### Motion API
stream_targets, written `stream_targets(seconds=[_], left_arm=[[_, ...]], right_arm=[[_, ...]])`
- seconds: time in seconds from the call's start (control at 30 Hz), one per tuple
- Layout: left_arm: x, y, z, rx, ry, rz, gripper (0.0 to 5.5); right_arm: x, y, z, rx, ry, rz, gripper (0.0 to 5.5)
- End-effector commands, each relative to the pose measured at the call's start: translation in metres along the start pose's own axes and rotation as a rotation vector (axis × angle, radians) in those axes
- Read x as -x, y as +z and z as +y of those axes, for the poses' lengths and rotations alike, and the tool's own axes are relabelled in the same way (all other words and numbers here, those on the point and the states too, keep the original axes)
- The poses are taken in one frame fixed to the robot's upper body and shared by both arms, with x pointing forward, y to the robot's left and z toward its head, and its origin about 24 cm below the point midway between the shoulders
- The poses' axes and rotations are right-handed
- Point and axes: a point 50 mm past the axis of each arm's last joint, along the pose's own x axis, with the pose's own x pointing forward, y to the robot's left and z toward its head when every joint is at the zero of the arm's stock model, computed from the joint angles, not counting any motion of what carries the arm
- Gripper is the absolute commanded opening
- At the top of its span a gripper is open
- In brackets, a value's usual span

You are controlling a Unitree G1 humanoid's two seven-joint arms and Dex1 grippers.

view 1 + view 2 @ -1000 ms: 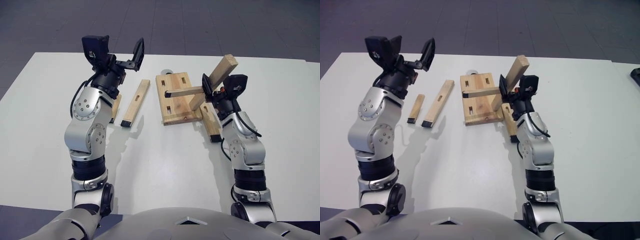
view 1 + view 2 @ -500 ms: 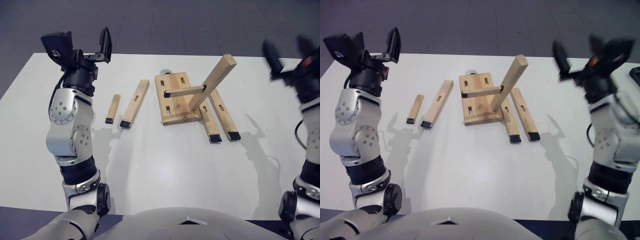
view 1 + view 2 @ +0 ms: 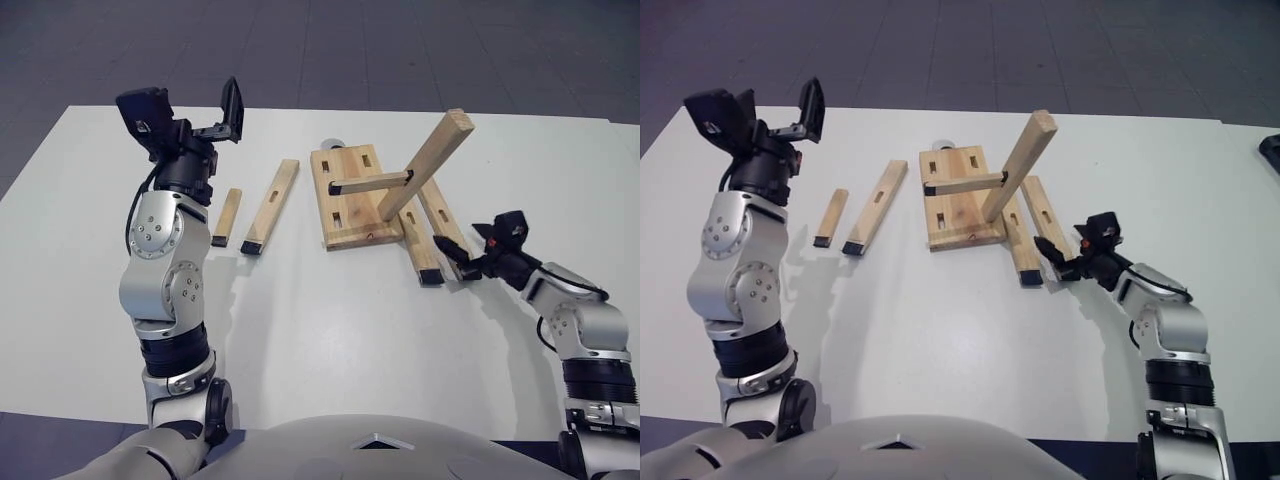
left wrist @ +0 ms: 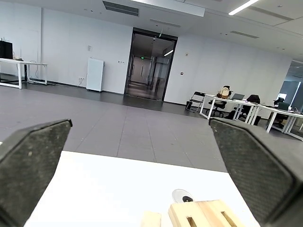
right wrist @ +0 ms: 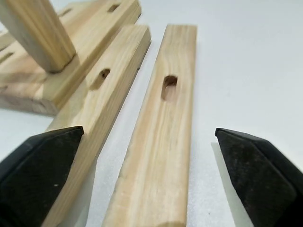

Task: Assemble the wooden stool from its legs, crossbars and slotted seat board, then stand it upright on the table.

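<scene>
The slotted seat board (image 3: 350, 200) lies flat at the table's middle. One leg (image 3: 432, 160) stands tilted in it, with a crossbar (image 3: 372, 184) plugged into its side. Two more legs (image 3: 417, 245) (image 5: 161, 137) lie side by side just right of the board. A long leg (image 3: 272, 205) and a short crossbar (image 3: 227, 215) lie to the left. My right gripper (image 3: 458, 258) is low over the table, open, its fingers (image 5: 38, 161) astride the near end of the rightmost leg without touching it. My left gripper (image 3: 190, 115) is held high above the left pieces, open and holding nothing.
A round cable hole (image 3: 332, 143) sits in the table just behind the board. A dark object (image 3: 1270, 150) lies at the table's far right edge. Bare white tabletop (image 3: 320, 340) stretches along the front.
My right arm has swung down from a raised pose at the far right to the near ends of the two lying legs. The left arm has shifted slightly inward, still raised.
</scene>
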Motion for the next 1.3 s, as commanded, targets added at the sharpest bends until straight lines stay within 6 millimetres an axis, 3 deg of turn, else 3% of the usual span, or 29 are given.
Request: stream_targets(seconds=[0.03, 0.2, 0.4, 0.5, 0.63, 0.7, 0.77, 0.87, 0.97, 1.03, 1.17, 1.3], left_arm=[[0.003, 0.000, 0.003, -0.015, 0.038, -0.002, 5.40], [0.003, -0.001, 0.004, -0.044, 0.056, 0.017, 5.40], [0.000, 0.002, 0.005, -0.049, 0.074, 0.021, 5.40], [-0.002, 0.000, 0.007, -0.046, 0.078, 0.031, 5.40], [-0.002, -0.004, 0.011, -0.045, 0.091, 0.055, 5.40], [-0.002, -0.004, 0.017, -0.050, 0.107, 0.061, 5.40], [-0.001, 0.005, 0.028, -0.012, 0.120, 0.042, 5.40], [-0.001, 0.036, 0.027, 0.200, -0.025, -0.064, 5.40], [0.004, 0.082, -0.011, 0.364, -0.404, -0.225, 5.40], [0.002, 0.100, -0.035, 0.452, -0.565, -0.254, 5.40], [-0.009, 0.115, -0.076, 0.588, -0.727, -0.207, 5.40], [-0.023, 0.108, -0.087, 0.691, -0.691, -0.125, 5.40]], right_arm=[[-0.002, -0.007, -0.001, 0.078, -0.009, 0.109, 4.48], [-0.005, -0.001, -0.008, 0.047, -0.066, 0.196, 3.69], [-0.010, 0.018, -0.004, -0.186, -0.036, 0.232, 2.60], [-0.009, 0.034, -0.007, -0.315, -0.034, 0.090, 2.15], [0.005, 0.067, -0.022, -0.401, -0.100, -0.182, 2.06], [0.020, 0.092, -0.035, -0.352, -0.177, -0.322, 2.06], [0.041, 0.134, -0.036, -0.223, -0.201, -0.502, 2.06], [0.066, 0.196, -0.005, 0.004, -0.071, -0.761, 2.06], [0.076, 0.222, 0.038, 0.261, 0.096, -0.864, 2.06], [0.076, 0.225, 0.061, 0.382, 0.189, -0.875, 2.06], [0.066, 0.219, 0.093, 0.487, 0.357, -0.859, 2.06], [0.054, 0.205, 0.112, 0.529, 0.447, -0.819, 2.06]])
